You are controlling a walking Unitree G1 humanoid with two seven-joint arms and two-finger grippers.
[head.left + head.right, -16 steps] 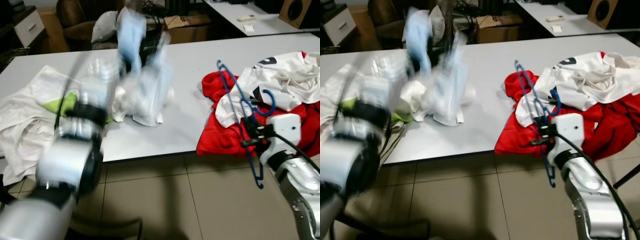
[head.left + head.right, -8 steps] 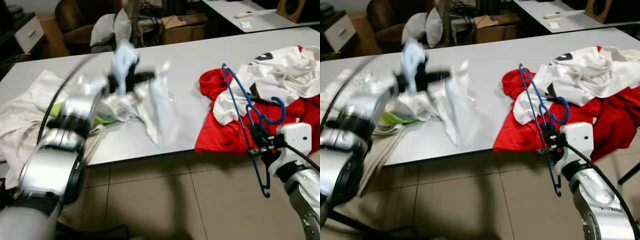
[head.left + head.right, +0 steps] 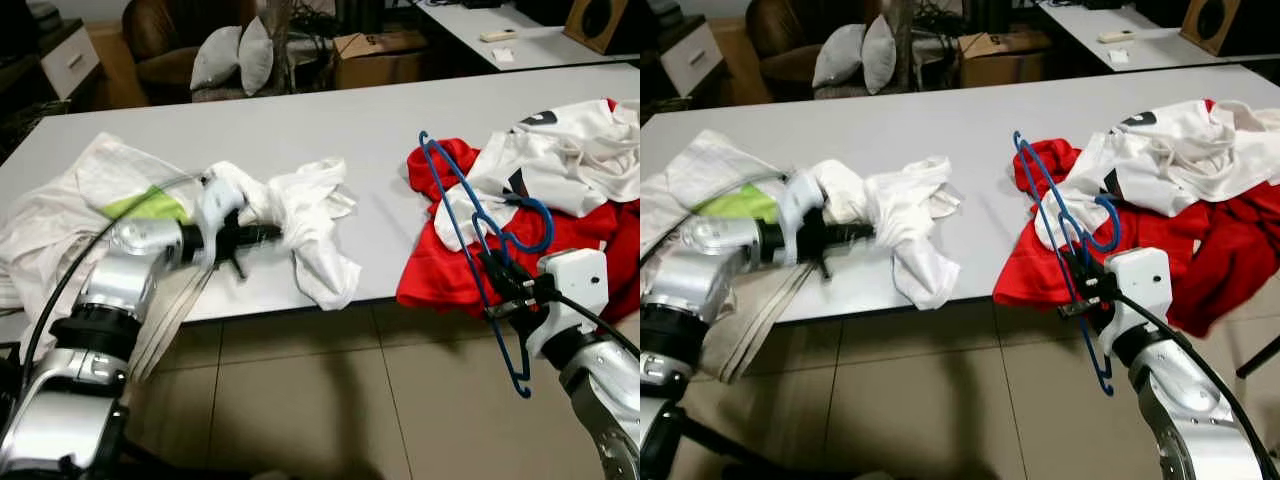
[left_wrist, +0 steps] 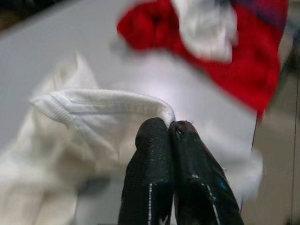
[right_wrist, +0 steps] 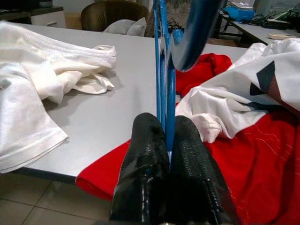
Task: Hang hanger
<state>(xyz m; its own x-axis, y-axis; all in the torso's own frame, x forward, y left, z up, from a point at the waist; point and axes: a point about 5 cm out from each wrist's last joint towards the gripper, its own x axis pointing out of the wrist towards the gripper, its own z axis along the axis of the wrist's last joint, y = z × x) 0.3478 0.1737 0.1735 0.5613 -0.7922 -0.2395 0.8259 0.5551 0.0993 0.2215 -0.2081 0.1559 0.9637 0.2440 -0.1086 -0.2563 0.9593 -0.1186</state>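
A blue hanger stands nearly upright off the table's front edge. My right gripper is shut on its shoulder, and its hook curls over the red garment. On the white table, a white garment lies crumpled, one corner drooping over the front edge. My left gripper reaches in low from the left. Its fingertips are pinched shut on the garment's ribbed hem.
A white printed shirt lies over the red garment at the right end. A heap of white cloth with a green patch hangs off the left end. Tiled floor is in front; a chair with cushions and a cardboard box stand behind.
My left arm has swung down, bringing the white garment from up in the air to lying on the table. The right gripper still holds the hanger in about the same place.
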